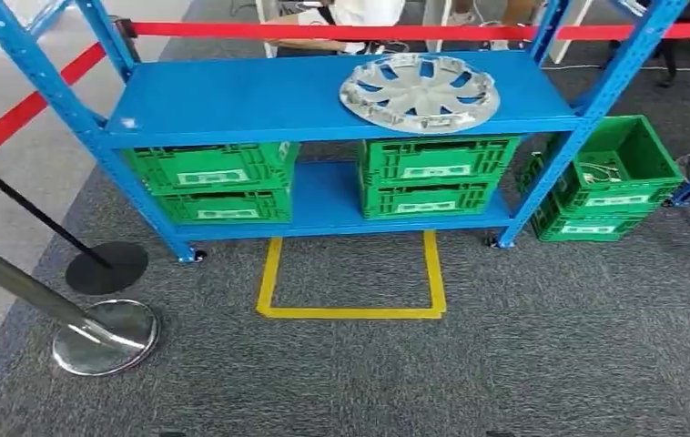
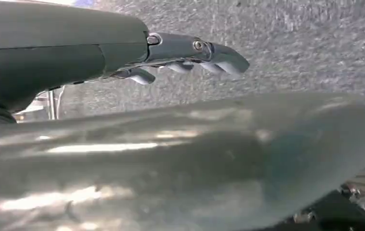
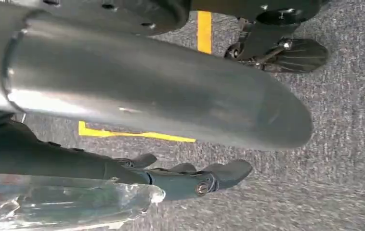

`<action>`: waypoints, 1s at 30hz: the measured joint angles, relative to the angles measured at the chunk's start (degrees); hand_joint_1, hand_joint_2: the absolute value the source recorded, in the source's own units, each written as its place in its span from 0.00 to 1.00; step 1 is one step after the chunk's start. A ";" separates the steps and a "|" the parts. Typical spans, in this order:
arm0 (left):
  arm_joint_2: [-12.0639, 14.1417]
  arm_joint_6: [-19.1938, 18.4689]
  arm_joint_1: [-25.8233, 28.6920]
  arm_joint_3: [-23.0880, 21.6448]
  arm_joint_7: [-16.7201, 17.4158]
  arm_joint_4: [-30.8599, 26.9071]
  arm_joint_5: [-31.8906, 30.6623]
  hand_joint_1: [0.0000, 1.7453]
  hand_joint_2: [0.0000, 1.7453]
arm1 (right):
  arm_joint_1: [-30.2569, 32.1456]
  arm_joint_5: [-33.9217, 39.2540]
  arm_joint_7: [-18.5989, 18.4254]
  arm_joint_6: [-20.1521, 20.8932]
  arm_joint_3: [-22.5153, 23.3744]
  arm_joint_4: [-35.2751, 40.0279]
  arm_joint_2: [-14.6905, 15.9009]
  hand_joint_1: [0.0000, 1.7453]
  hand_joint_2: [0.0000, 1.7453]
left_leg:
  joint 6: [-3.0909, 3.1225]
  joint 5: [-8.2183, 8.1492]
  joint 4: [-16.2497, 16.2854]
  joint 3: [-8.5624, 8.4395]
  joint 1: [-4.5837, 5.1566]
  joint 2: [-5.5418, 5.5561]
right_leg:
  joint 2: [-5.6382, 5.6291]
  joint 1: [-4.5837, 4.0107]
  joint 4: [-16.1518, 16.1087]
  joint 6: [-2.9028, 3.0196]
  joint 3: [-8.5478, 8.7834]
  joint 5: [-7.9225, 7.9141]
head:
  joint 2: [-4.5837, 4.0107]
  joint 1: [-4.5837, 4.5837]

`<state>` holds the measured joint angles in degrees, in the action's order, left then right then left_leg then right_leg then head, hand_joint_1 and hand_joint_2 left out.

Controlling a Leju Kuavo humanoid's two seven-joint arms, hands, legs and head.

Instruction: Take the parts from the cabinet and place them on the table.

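I was on the approach step: the hubcap [image 1: 419, 92] lay on the blue shelf's [image 1: 232, 96] top right, untouched. Both hands hung empty, left hand [image 2: 190, 57] and right hand [image 3: 195, 178] with fingers loosely extended. Next, I judged, meant stepping closer and reaching.

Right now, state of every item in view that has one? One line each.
Hubcap: flat on the top shelf, untouched.
Shelf crates: two stacks of two on the lower shelf, contents hidden.
Floor crates: stacked beside the rack, top one open with small parts inside.
Left hand: holds nothing, fingers extended.
Right hand: holds nothing, fingers extended.
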<state>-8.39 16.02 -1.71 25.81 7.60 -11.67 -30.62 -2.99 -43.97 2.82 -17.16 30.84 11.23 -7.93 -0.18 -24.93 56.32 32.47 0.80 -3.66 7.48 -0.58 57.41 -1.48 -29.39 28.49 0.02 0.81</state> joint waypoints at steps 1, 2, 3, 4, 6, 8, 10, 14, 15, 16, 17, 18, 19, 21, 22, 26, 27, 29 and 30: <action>0.00 -0.02 -0.05 0.00 0.55 0.00 0.00 0.00 0.00 | -0.02 -0.11 0.13 0.00 0.00 0.00 0.00 0.00 0.00 | 0.47 0.33 -0.31 -0.16 -0.29 0.63 | 0.57 0.00 0.08 -0.32 0.15 0.15 | 0.00 0.15; 0.00 -0.15 -0.01 0.02 1.12 0.00 0.02 0.00 0.00 | -0.07 -0.13 0.29 0.00 0.00 0.00 0.00 0.00 0.00 | 0.76 0.51 -0.36 -0.18 -0.60 1.07 | -2.01 0.22 1.09 -0.86 -0.43 1.01 | 0.00 -0.02; 0.02 -0.28 -0.03 0.07 1.54 0.00 0.13 0.00 0.00 | -0.08 -0.09 0.46 0.02 0.00 0.00 0.00 0.00 0.00 | 1.06 0.56 -0.36 -0.14 -0.75 1.47 | -4.92 0.35 3.84 -1.09 -1.60 2.94 | 0.00 -0.26; -0.04 -0.33 -0.09 0.09 1.64 0.00 0.15 0.00 0.00 | 0.00 0.02 0.48 0.07 0.02 0.00 0.00 0.00 0.00 | 1.15 0.61 -0.36 -0.04 -0.80 2.00 | -6.41 0.51 8.43 -1.31 -3.73 5.29 | 0.00 -0.46; -0.15 -0.33 -0.15 0.24 1.88 0.00 0.41 0.00 0.00 | 0.16 0.04 0.29 0.09 0.09 -0.02 0.00 0.00 0.00 | 1.27 0.63 -0.32 0.11 -0.80 3.04 | -7.21 0.58 17.99 -1.54 -8.61 8.73 | 0.00 -0.48; -0.13 0.05 -0.09 0.59 2.06 0.00 0.50 0.00 0.00 | 0.36 0.06 -0.07 0.07 0.22 -0.02 0.00 0.00 0.00 | 1.27 0.63 -0.31 0.00 -0.81 3.83 | -7.23 0.64 17.60 -1.51 -9.08 6.70 | 0.00 -0.50; -0.15 0.44 -0.10 0.74 2.17 0.00 0.50 0.00 0.00 | 0.23 0.13 -0.30 -0.02 0.39 -0.02 0.00 0.00 0.00 | 1.04 0.56 -0.25 -0.25 -0.99 4.43 | -7.25 0.87 8.06 -1.52 -4.99 1.02 | 0.00 -0.46; 0.00 0.53 -0.20 0.98 2.17 0.00 0.46 0.00 0.00 | -0.08 0.63 -0.76 -0.15 0.66 -0.04 -0.22 0.00 0.00 | 0.44 0.30 0.33 0.14 -0.52 4.86 | -8.06 1.27 0.76 -1.18 -1.60 -1.09 | 0.00 -0.35; 0.00 0.53 -0.16 0.98 2.17 0.00 0.46 0.00 0.00 | 0.06 0.76 -0.98 -0.31 0.85 -0.04 -0.22 0.00 1.00 | 1.64 0.66 0.23 0.23 -0.48 4.84 | -8.09 1.26 0.76 -1.18 -1.68 -1.13 | 0.00 -0.33; 0.00 0.50 -0.12 1.01 2.17 0.00 0.46 0.00 0.00 | 0.12 0.79 -1.07 -0.46 0.92 -0.04 -0.22 0.00 1.00 | 2.58 0.70 0.22 0.24 -0.43 4.84 | -8.11 1.15 0.76 -1.01 -1.74 -1.23 | 0.00 -0.39; 0.00 0.50 -0.13 1.01 2.21 0.00 0.46 0.00 0.00 | 0.10 0.79 -1.14 -0.50 0.96 -0.04 -0.24 0.00 1.00 | 3.22 0.81 0.21 0.25 -0.43 4.84 | -8.16 1.06 0.77 -0.95 -1.78 -1.25 | 0.00 -0.35; 0.00 0.50 -0.18 1.01 2.26 0.00 0.46 0.00 0.00 | 0.09 0.81 -1.14 -0.50 1.05 -0.04 -0.24 0.00 0.00 | 3.49 0.90 0.17 0.25 -0.44 4.84 | -8.18 0.96 0.78 -0.88 -1.82 -1.27 | 0.00 -0.37; -0.02 0.48 -0.23 1.01 2.32 0.00 0.46 0.00 0.00 | 0.07 0.81 -1.14 -0.46 1.16 -0.04 -0.24 0.00 0.00 | 3.47 0.93 0.02 0.24 -0.46 4.84 | -8.17 0.85 0.78 -0.47 -1.83 -1.26 | 0.00 -0.37; -0.02 0.44 -0.25 1.01 2.32 0.00 0.46 0.00 0.00 | 0.01 0.83 -1.14 -0.48 1.40 -0.04 -0.28 0.00 0.00 | 3.00 1.14 -0.20 0.20 -0.57 4.83 | -8.13 0.66 0.81 -0.10 -1.90 -1.22 | 0.00 -0.37; -0.02 0.46 -0.24 1.01 2.34 0.00 0.46 0.00 0.00 | -0.01 0.83 -1.14 -0.50 1.42 -0.04 -0.28 0.00 0.00 | 2.17 1.20 -0.35 0.20 -0.68 4.83 | -8.10 0.57 0.85 0.03 -1.98 -1.25 | 0.00 -0.39; -0.09 -0.07 -0.22 1.01 2.32 0.00 0.35 0.00 0.00 | -0.04 0.81 -1.14 -0.52 1.46 -0.04 -0.28 0.00 0.00 | -1.37 1.39 -0.69 0.30 -1.15 4.83 | -8.10 0.35 0.94 0.32 -2.30 -1.34 | 0.00 -0.41; -0.09 -0.26 -0.23 1.03 2.32 0.00 0.35 0.00 1.00 | -0.02 0.81 -1.14 -0.52 1.49 -0.04 -0.28 0.00 0.00 | -1.37 1.39 -0.69 0.32 -1.14 4.83 | -8.10 0.35 0.94 0.33 -2.29 -1.35 | 0.00 -0.41; -0.09 -0.61 -0.24 1.03 2.32 0.00 0.35 0.00 1.00 | -0.03 0.81 -1.14 -0.50 1.51 -0.04 -0.28 0.00 0.00 | -1.37 1.39 -0.68 0.35 -1.12 4.83 | -8.10 0.39 0.93 0.34 -2.29 -1.37 | 0.00 -0.44; -0.09 -0.74 -0.23 1.03 2.32 0.00 0.35 0.00 1.00 | -0.04 0.81 -1.14 -0.50 1.53 -0.04 -0.28 0.00 0.00 | -1.36 1.39 -0.67 0.36 -1.09 4.83 | -8.10 0.43 0.92 0.35 -2.28 -1.38 | 0.00 -0.44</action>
<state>-8.48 15.28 -1.94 26.84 9.92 -11.67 -30.27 -3.03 -43.17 1.68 -17.66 32.37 11.19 -8.22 -1.55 -23.54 55.65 32.83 -0.29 1.17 -0.62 -0.15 58.32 -1.13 -31.67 27.11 0.02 0.37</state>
